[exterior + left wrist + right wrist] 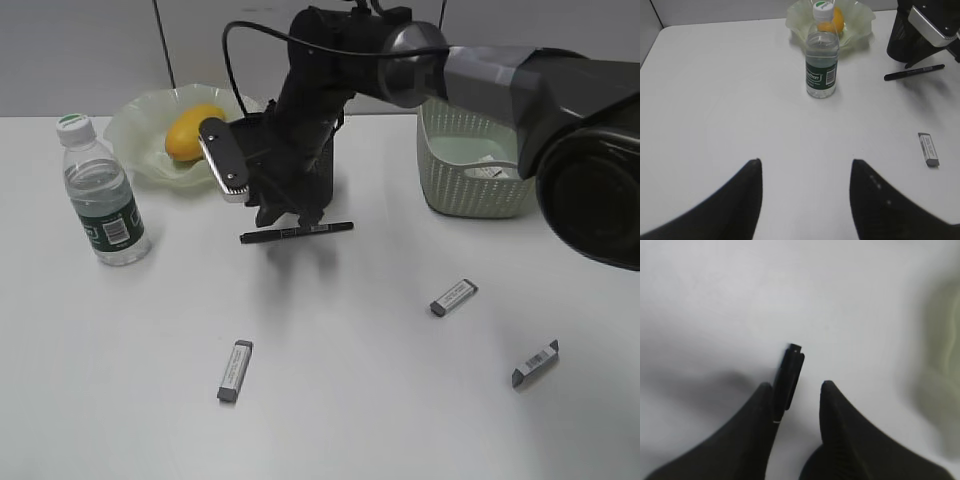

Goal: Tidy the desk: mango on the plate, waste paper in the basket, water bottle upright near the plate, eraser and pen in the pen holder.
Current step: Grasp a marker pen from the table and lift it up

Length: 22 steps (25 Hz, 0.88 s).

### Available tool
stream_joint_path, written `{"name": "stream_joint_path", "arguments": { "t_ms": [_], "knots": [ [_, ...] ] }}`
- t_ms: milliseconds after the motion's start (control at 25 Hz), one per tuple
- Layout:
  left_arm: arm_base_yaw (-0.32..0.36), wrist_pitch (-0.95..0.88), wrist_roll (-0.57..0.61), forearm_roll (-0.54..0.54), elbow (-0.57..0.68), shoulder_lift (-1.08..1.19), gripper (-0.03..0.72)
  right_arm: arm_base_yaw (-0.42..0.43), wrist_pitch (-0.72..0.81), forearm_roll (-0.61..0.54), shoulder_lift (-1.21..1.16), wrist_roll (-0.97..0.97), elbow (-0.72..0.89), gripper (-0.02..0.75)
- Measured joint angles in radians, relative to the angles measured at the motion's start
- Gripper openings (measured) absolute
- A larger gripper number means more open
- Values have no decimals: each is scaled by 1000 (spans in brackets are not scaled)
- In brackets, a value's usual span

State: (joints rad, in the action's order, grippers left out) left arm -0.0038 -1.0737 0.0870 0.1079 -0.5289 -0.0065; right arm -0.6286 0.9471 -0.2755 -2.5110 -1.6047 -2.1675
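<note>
The black pen [296, 232] lies on the table. My right gripper [288, 213] is down over it, open, with the pen [788, 380] between the jaws against the left finger. The black pen holder [899, 36] stands just behind, mostly hidden by the arm. The mango [190, 132] lies on the wavy plate [135, 125]. The water bottle [100, 195] stands upright in front of the plate. Three erasers [235, 370] [453, 297] [535, 363] lie on the table. My left gripper [805, 162] is open and empty over bare table.
The pale-green basket [470, 185] stands at the back right with a small white thing [488, 170] inside. The right arm reaches across from the right. One eraser also shows in the left wrist view [929, 149].
</note>
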Motion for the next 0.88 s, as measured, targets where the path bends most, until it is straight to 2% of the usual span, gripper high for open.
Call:
{"name": "stream_joint_path", "arguments": {
  "t_ms": [880],
  "knots": [
    [0, 0, 0, 0, 0, 0, 426, -4, -39, -74, -66, -10, -1, 270]
  ]
}}
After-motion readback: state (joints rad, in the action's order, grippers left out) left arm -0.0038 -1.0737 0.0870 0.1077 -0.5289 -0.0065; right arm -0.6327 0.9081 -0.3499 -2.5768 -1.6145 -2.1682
